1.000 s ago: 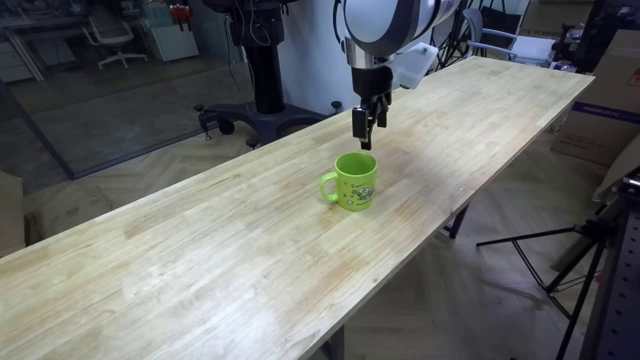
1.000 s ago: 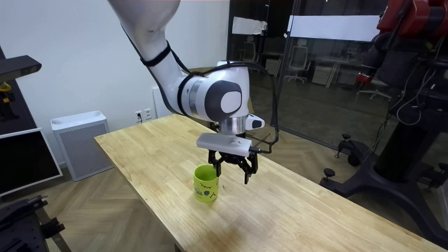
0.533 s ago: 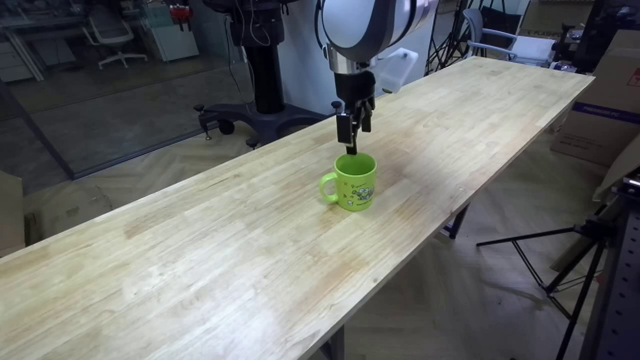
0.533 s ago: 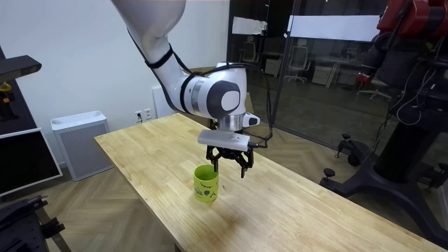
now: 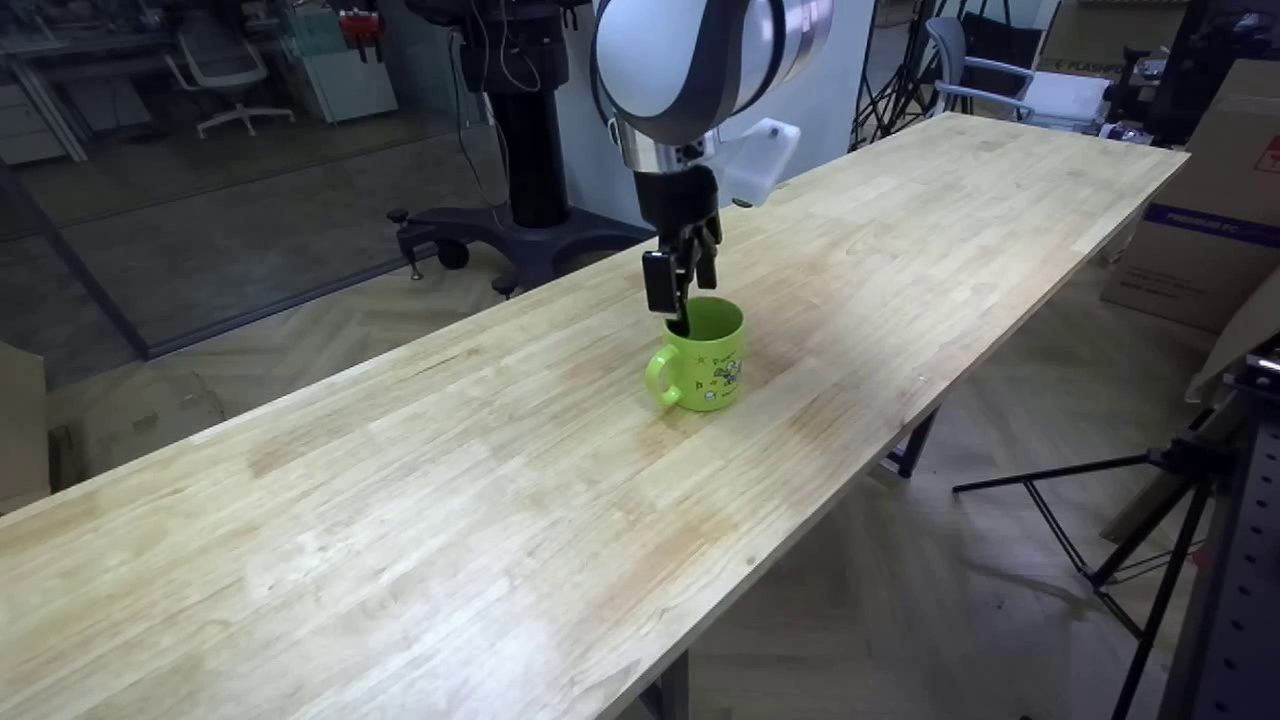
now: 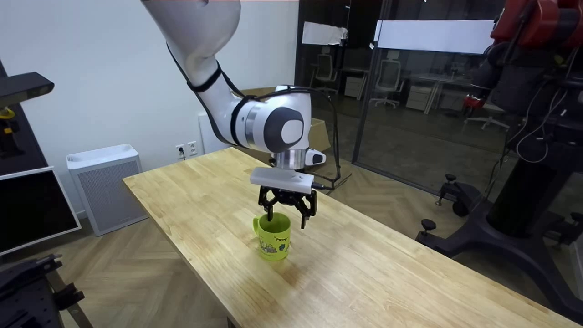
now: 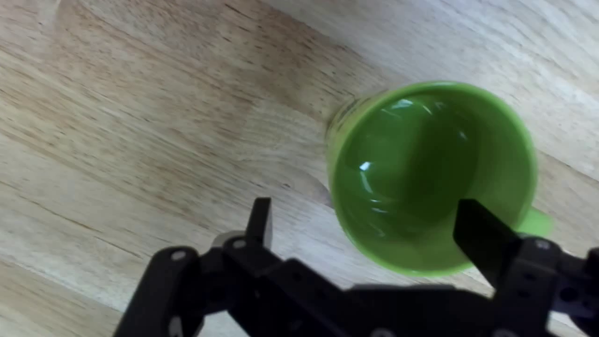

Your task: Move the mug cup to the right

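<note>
The lime-green mug cup stands on the wooden table, and it also shows in an exterior view. Its loop handle points away from its printed side. My gripper is over the mug with its fingers spread. One fingertip is down inside the mug's mouth on the handle side. The other finger hangs outside the rim, apart from the wall. In the wrist view the open mouth of the mug lies between and beyond the fingers of the gripper. The handle is partly hidden there behind a finger.
The long wooden table has an open edge on both long sides. A dark wheeled stand is beside the table. A tripod and cardboard boxes stand on the floor. A white air purifier is near the wall.
The gripper has moved over the mug and lowered, so one finger is now inside it. The mug has turned and shifted slightly, its handle now showing in both exterior views.
</note>
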`<act>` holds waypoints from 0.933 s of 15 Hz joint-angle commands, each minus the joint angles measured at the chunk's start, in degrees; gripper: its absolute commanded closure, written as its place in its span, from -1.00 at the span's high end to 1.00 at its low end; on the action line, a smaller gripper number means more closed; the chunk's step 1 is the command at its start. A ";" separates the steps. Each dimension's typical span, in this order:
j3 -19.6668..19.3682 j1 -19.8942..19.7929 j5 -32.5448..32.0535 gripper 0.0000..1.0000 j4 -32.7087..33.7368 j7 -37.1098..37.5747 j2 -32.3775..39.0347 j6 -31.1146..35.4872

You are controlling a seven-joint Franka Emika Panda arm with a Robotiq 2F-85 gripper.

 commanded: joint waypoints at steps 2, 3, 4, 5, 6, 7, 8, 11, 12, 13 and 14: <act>0.36 -1.25 1.52 0.48 2.02 -0.85 1.89 -0.55; 0.26 -1.24 1.37 0.41 2.04 -0.84 2.08 -0.59; 0.14 -1.15 1.08 0.40 2.15 -0.88 2.26 -0.87; 0.12 -1.12 0.79 0.30 2.28 -1.22 2.46 -1.12; 0.18 -1.15 0.70 0.12 2.38 -1.50 2.64 -1.24; 0.12 -0.98 0.36 -0.02 2.61 -1.88 2.86 -1.70; -0.02 -0.72 -0.14 -0.18 2.95 -2.33 3.10 -2.36; -0.23 -0.15 -1.28 -0.57 3.82 -3.44 3.54 -4.23; -0.25 -0.01 -1.77 -0.71 4.13 -3.80 3.66 -5.11; -0.10 -0.02 -2.08 -0.87 4.54 -4.53 3.81 -6.26; -0.03 -0.04 -2.39 -0.96 5.01 -5.37 4.01 -7.36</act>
